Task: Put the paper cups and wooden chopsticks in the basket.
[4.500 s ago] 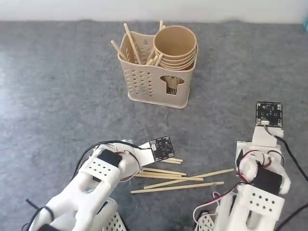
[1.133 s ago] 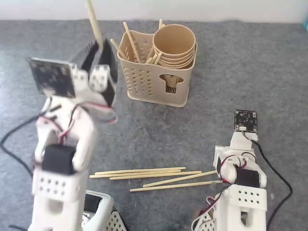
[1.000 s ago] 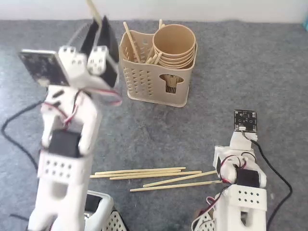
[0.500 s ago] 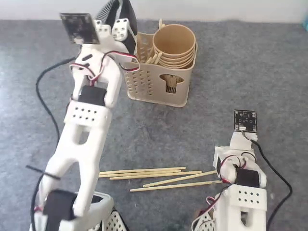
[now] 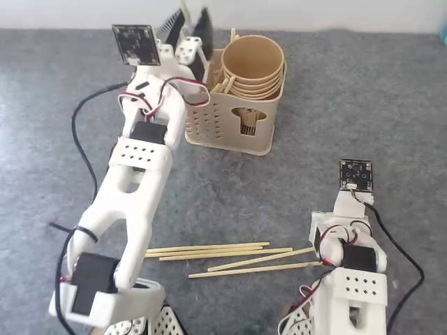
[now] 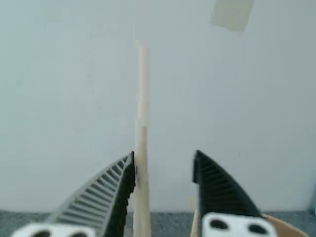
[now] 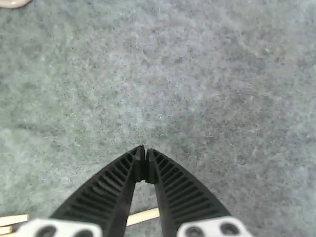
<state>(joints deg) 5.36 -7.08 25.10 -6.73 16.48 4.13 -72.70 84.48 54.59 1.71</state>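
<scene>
While five pale wooden chopsticks (image 5: 230,257) lie on the grey bench (image 5: 363,91), the left hand (image 6: 164,155), spread beside a sixth chopstick (image 6: 142,98), has swung over the one beige slotted plastic basket (image 5: 223,122). The right hand (image 7: 145,150) sits pressed together.

No text, number or label can be read. Any print on the dark circuit board (image 5: 136,44) at ten o'clock from the basket (image 5: 230,118), and on the circuit board (image 5: 355,174) at four o'clock, is too small to be made out.

Five loose chopsticks (image 5: 230,254), one basket (image 5: 209,118), one stack of paper cups (image 5: 253,59).
</scene>
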